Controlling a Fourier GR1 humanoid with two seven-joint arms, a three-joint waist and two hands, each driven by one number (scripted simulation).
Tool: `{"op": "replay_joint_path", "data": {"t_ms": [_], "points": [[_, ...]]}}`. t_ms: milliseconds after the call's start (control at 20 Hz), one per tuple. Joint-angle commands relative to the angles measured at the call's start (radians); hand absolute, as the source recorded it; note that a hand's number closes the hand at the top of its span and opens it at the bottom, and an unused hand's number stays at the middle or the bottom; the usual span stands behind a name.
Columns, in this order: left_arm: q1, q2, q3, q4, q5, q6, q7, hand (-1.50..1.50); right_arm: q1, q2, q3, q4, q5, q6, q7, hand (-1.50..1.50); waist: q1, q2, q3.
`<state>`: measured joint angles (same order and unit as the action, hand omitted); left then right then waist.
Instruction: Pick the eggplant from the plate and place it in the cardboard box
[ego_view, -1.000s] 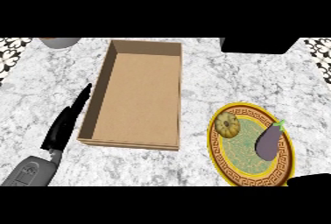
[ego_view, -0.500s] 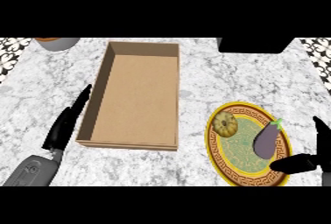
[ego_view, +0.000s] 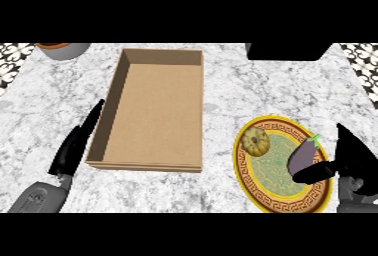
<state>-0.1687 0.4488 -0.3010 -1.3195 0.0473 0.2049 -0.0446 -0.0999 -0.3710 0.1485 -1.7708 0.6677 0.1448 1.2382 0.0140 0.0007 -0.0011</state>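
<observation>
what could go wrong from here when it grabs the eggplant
The eggplant lies at the right side of the plate, with the right hand open beside it; a poor closure could push it off the rim. The small round food on the same plate might get bumped during the carry to the box.

marble counter (ego_view: 221, 90), cardboard box (ego_view: 151, 115), plate (ego_view: 255, 185), grey bowl (ego_view: 66, 50)

My hands are showing matt black: the right hand (ego_view: 353, 159), the left hand (ego_view: 76, 143). The counter (ego_view: 236, 95) is looking like polished grey-veined marble. The cardboard box (ego_view: 151, 115) is showing plain matt brown card. The plate (ego_view: 277, 180) is looking glazed, gold-patterned. The eggplant (ego_view: 303, 156) is showing smooth dark-purple skin.
</observation>
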Motion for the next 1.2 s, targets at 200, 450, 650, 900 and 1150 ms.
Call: {"op": "replay_joint_path", "data": {"t_ms": [200,450,650,900,1150], "points": [[0.018,-0.010,0.018,0.007,-0.026,-0.006,-0.017,0.00,-0.037,0.065,-0.028,0.116,0.036,0.057,0.125,-1.50,-0.010,0.000,0.001],[0.039,-0.021,0.025,-0.008,-0.034,-0.010,-0.031,0.00,-0.116,0.091,-0.082,0.210,0.061,0.090,0.124,-1.50,-0.005,0.000,0.001],[-0.005,-0.018,0.038,-0.038,-0.036,-0.032,0.048,0.00,-0.096,0.119,-0.102,0.245,0.089,0.069,0.065,-1.50,-0.010,0.000,0.001],[-0.006,-0.011,0.089,0.026,-0.043,-0.072,-0.010,0.00,-0.152,0.140,-0.153,0.247,0.062,0.129,0.045,-1.50,-0.013,-0.001,0.001],[-0.011,-0.043,0.086,-0.051,-0.057,-0.066,0.077,0.00,-0.166,0.189,-0.168,0.406,0.119,0.039,-0.047,-1.50,-0.006,-0.001,0.001]]}}
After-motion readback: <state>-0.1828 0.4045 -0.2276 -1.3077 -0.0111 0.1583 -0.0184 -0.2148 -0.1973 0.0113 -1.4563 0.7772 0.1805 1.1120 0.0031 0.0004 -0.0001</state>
